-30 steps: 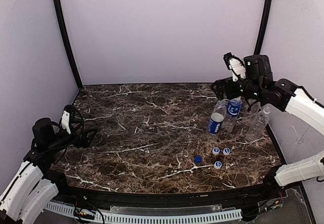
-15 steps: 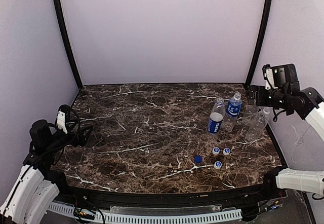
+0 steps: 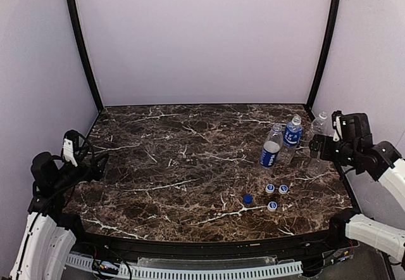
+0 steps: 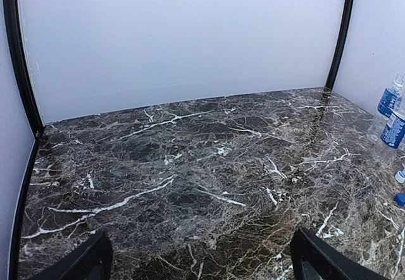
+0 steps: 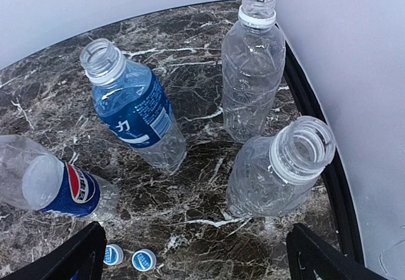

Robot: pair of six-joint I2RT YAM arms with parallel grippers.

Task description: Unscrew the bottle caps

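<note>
Four uncapped bottles stand at the right of the marble table (image 3: 177, 166). Two have dark blue labels (image 3: 271, 148) (image 3: 292, 133); one plain clear bottle (image 3: 319, 123) stands by the wall, and the other (image 3: 314, 164) is partly behind my right gripper (image 3: 318, 146). Four loose caps (image 3: 247, 199) (image 3: 269, 188) (image 3: 283, 189) (image 3: 272, 206) lie in front of them. The right wrist view shows all the open bottles (image 5: 133, 109) (image 5: 57, 188) (image 5: 253, 71) (image 5: 278, 172) and two caps (image 5: 113, 254) (image 5: 143, 260). My right gripper (image 5: 196, 264) is open and empty above them. My left gripper (image 3: 100, 163) (image 4: 202, 267) is open and empty at the far left.
Pale walls with black corner posts (image 3: 326, 39) close in the table; the right wall is tight against the clear bottles. In the left wrist view, two labelled bottles (image 4: 392, 112) and two caps (image 4: 400, 175) show at the right edge.
My right arm has swung away from above the labelled bottles, to the right and back down toward the near right corner. My left arm has drawn back a little to the left.
</note>
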